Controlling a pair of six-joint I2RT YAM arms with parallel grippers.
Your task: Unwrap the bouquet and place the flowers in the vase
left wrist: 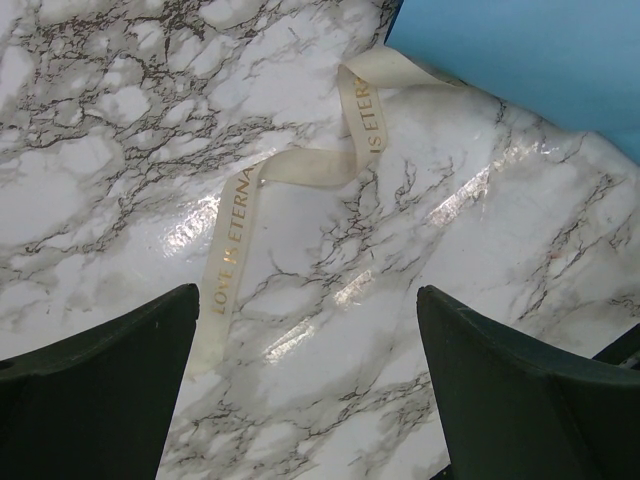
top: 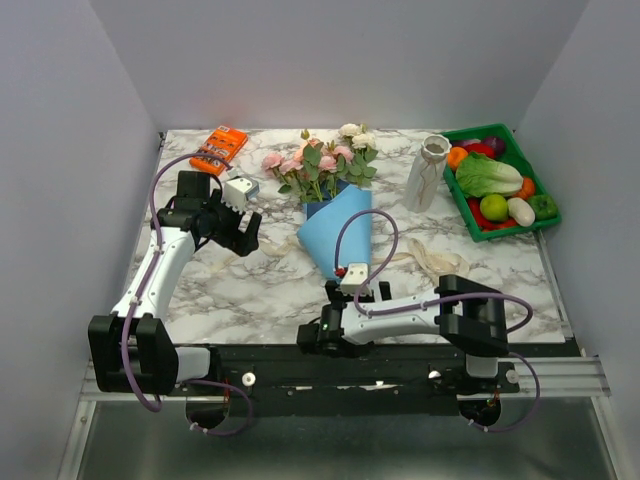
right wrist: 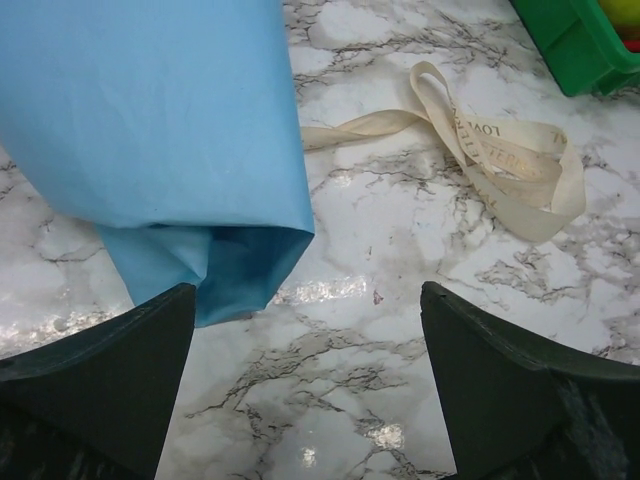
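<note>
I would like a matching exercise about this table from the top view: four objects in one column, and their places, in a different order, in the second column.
Column A
1. blue paper cone
2. vase
3. green tray
4. orange packet

Column B
a. far left corner of the table
b. along the right edge
c. lying in the middle
d. standing upright just left of the green tray

Pairs: 1-c, 2-d, 3-b, 4-a
</note>
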